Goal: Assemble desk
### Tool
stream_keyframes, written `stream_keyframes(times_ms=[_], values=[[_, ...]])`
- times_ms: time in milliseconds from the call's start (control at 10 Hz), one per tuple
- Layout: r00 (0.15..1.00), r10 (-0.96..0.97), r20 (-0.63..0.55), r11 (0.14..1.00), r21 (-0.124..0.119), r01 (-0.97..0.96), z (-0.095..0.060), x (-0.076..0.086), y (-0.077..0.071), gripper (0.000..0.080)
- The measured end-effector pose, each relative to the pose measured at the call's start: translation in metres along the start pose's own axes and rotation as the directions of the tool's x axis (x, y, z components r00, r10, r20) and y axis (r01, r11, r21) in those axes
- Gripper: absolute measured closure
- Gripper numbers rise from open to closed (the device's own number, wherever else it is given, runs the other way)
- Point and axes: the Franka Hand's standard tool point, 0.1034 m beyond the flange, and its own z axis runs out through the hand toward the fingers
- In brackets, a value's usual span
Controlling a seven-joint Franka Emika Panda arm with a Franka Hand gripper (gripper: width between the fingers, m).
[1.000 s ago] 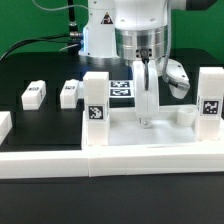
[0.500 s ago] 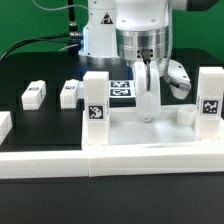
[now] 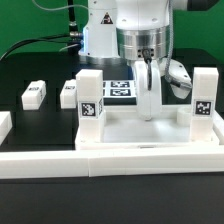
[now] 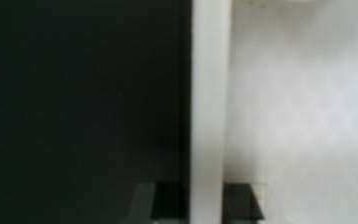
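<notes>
The white desk top (image 3: 140, 135) lies tray-side up against the low front wall. Two white tagged legs stand upright in its near corners, one on the exterior view's left (image 3: 90, 100) and one on the right (image 3: 204, 102). My gripper (image 3: 147, 108) reaches straight down and is shut on the top's far rim. In the wrist view the rim (image 4: 206, 100) runs as a white strip between my dark fingertips (image 4: 167, 204), with my gripper (image 4: 206, 205) closed around it. Two loose legs (image 3: 33, 93) (image 3: 68, 93) lie on the black table at the left.
The marker board (image 3: 120, 88) lies flat behind the desk top, near the arm's base. The long low white border wall (image 3: 110, 162) runs along the front, with a white block (image 3: 3, 124) at its left end. Cables hang at the back left.
The desk top with its two standing legs has shifted toward the exterior view's left, held by my gripper. The loose legs have not moved.
</notes>
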Motion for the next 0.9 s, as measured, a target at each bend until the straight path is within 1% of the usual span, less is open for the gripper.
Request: stream_keyframes(times_ms=[400,600,700,800,900], values=[[1.0,0.0,0.0,1.0,0.0,0.0,0.0,0.0,0.0,0.073],[0.999,-0.05,-0.001,0.999,0.002,0.05,0.0,0.001,0.0,0.073],[0.987,-0.159,-0.006,0.987,0.022,0.16,-0.006,0.009,0.004,0.0733],[0.975,-0.221,-0.012,0.975,0.033,0.222,-0.01,0.015,0.011,0.0733],[0.918,-0.395,-0.042,0.917,0.052,0.397,-0.014,0.029,0.014,0.0736]])
